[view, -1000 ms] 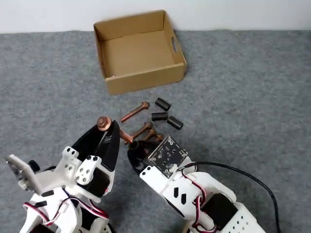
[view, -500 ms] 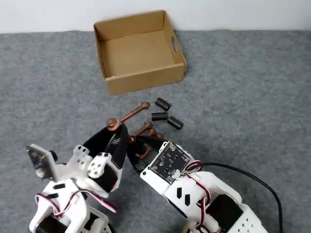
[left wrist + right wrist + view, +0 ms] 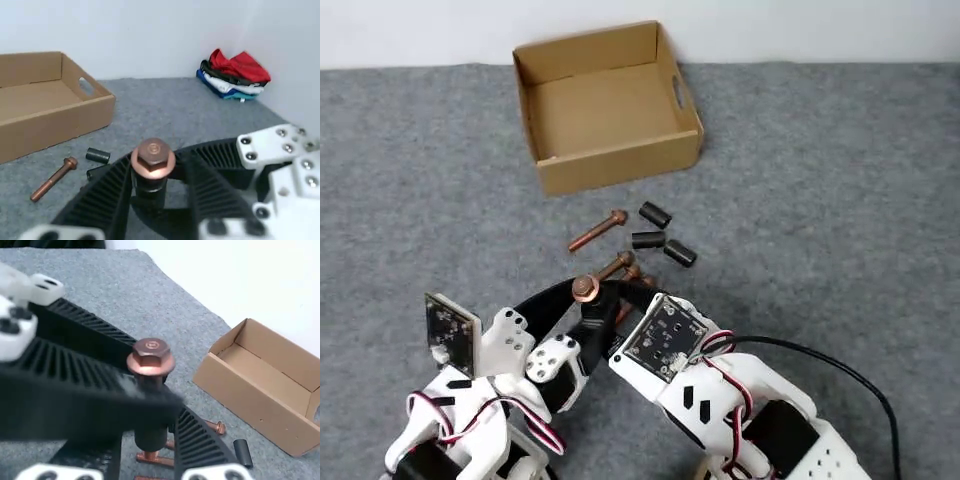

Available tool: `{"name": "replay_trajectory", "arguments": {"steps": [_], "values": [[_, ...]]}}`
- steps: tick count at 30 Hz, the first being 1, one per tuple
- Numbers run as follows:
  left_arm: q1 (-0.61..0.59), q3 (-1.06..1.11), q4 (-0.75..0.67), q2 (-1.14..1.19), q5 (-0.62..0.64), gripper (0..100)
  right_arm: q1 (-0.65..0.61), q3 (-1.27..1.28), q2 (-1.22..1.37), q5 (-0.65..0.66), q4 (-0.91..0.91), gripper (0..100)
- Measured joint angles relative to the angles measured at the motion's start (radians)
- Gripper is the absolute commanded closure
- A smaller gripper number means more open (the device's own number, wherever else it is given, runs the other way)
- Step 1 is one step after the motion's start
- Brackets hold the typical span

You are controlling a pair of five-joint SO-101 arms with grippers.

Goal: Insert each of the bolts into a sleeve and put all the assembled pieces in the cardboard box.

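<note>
Near the front edge of the bench, a copper hex-head bolt stands upright, head up, its shaft sunk in a short black cylindrical sleeve. The left end effector is opening around the bolt. The right end effector grips the sleeve. Loose copper bolts and black sleeves lie just beyond, before the brown cardboard box.

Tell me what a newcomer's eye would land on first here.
First comes the copper bolt, upright just ahead of the arms with a black sleeve under its head. It is held in the right claw, with the left claw opening around it. Past it, loose bolts and loose sleeves lie on the grey carpet, with the open cardboard box beyond.
</note>
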Motion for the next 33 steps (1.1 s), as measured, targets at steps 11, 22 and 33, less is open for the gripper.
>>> {"name": "replay_trajectory", "arguments": {"steps": [11,22,33], "values": [[-0.123,-0.063,0.035,0.0,-0.112,80,0.0,-0.002,0.0,0.0,-0.002,99.1],[-0.146,-0.16,0.098,0.0,-0.123,100,0.064,-0.003,-0.002,-0.077,-0.002,99.1],[-0.562,0.072,0.023,0.0,-0.176,100,0.384,-0.02,0.028,-0.33,0.147,99.1]]}}
